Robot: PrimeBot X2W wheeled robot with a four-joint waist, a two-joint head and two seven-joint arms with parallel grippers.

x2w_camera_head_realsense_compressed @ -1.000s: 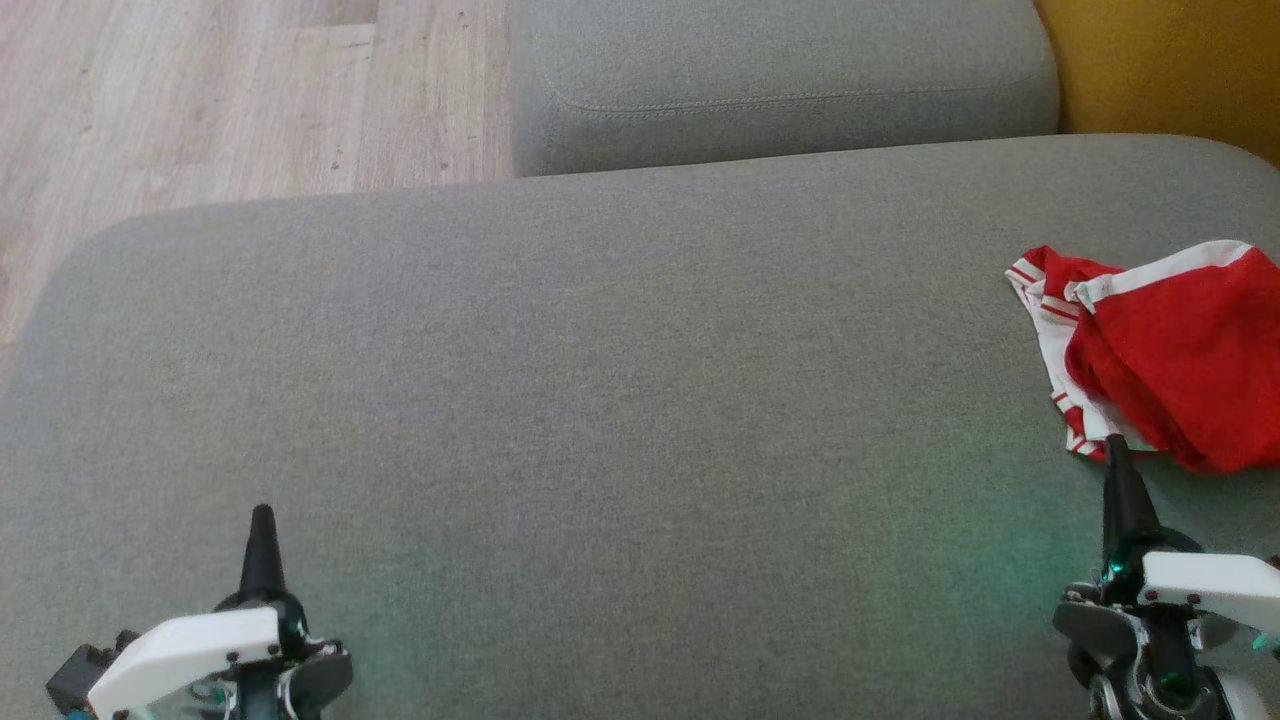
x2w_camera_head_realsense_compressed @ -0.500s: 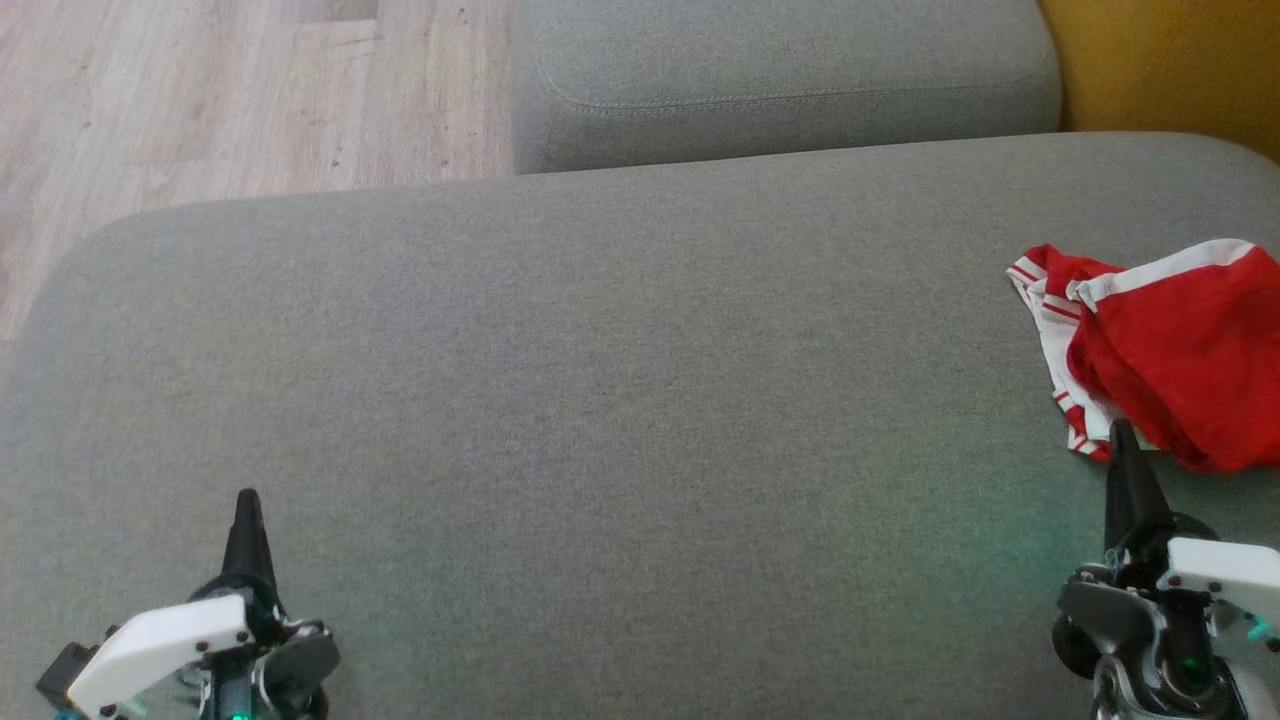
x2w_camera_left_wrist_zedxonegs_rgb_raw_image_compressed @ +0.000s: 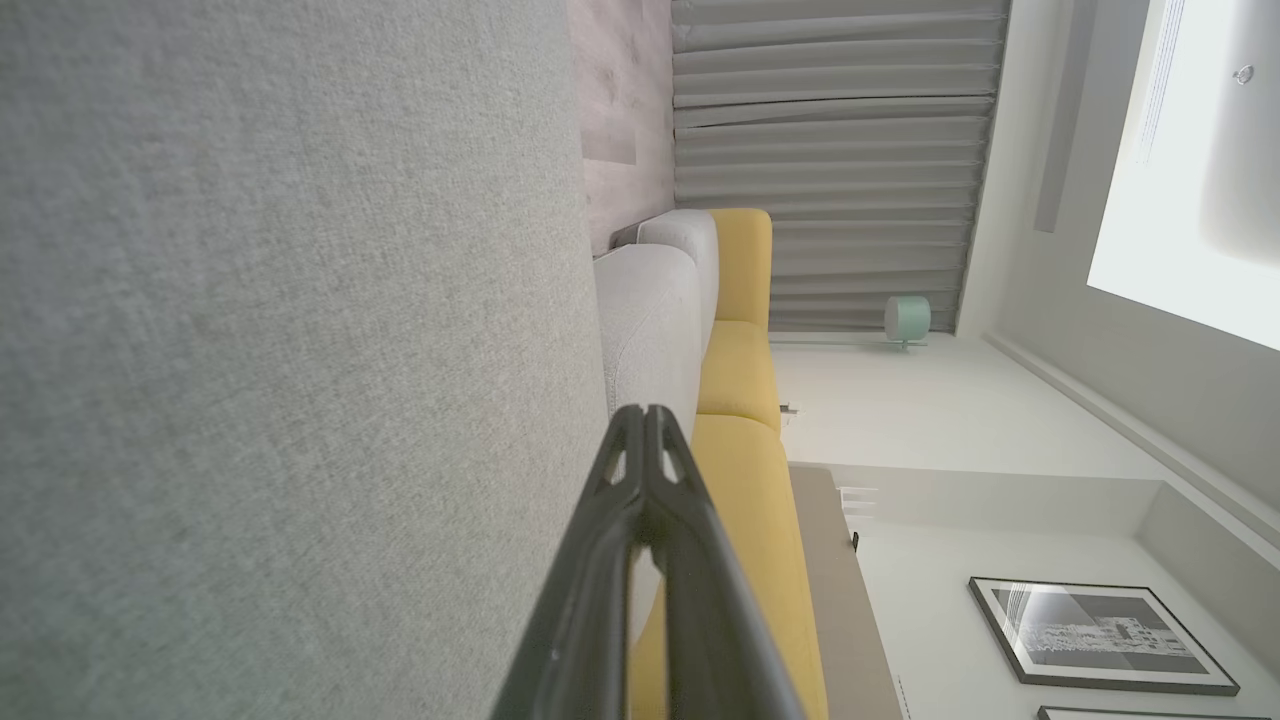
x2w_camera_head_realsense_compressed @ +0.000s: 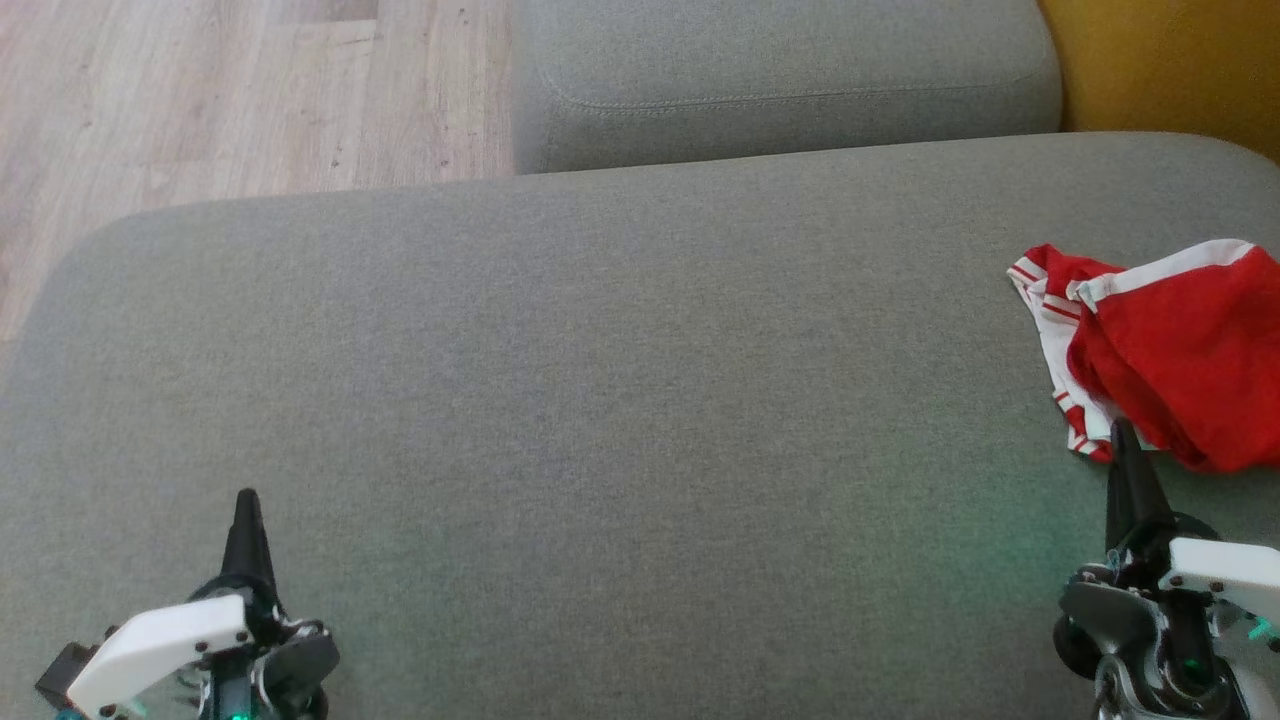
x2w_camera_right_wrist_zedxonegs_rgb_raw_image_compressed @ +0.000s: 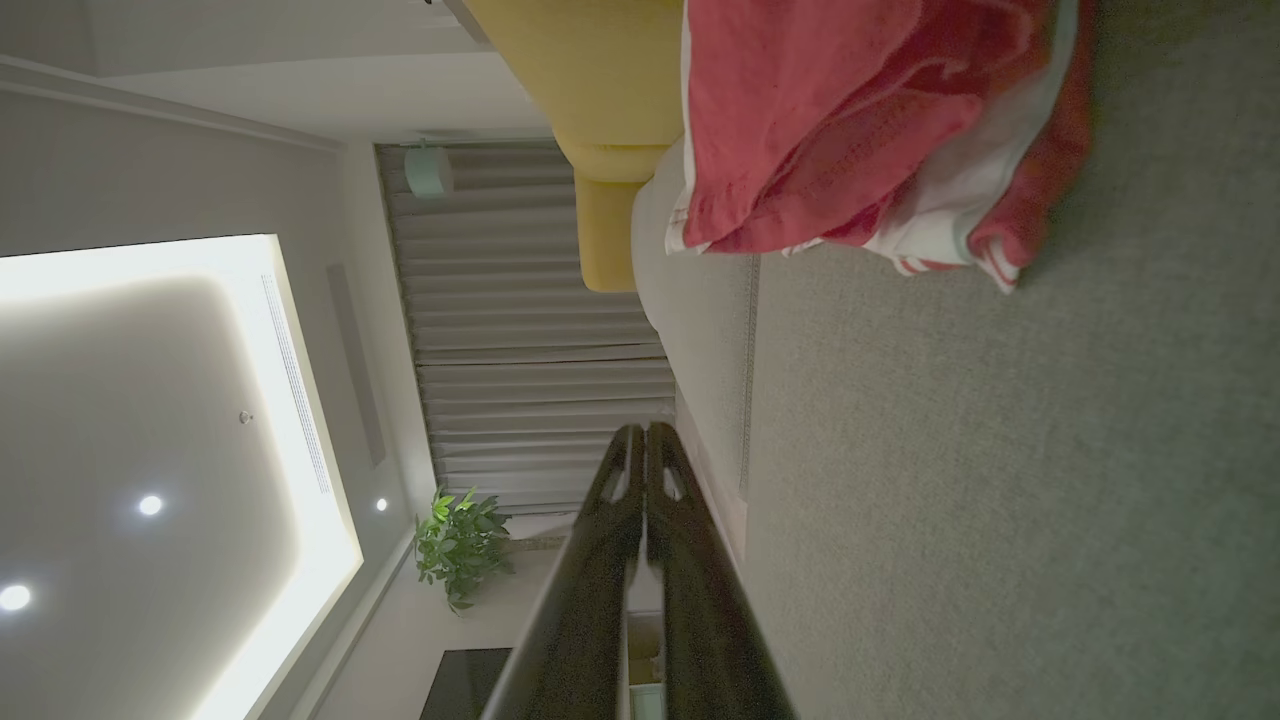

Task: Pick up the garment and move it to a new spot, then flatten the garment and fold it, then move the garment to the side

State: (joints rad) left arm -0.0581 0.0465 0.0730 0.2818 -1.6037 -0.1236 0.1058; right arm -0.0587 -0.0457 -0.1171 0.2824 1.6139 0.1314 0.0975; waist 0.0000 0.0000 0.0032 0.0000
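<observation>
Red-and-white garment (x2w_camera_head_realsense_compressed: 1180,350) bunched at right on grey sofa cushion (x2w_camera_head_realsense_compressed: 600,400), left tool (x2w_camera_head_realsense_compressed: 246,497) clenched, empty, right tool (x2w_camera_head_realsense_compressed: 1120,430) same – tip just beside garment

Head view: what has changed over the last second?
Small shifts only. The left gripper drifted slightly left, and the right gripper edged up the view toward the hem of the red and white garment. Both are shut and nothing was taken hold of. The garment lies crumpled in the same spot at the right of the grey sofa seat.
</observation>
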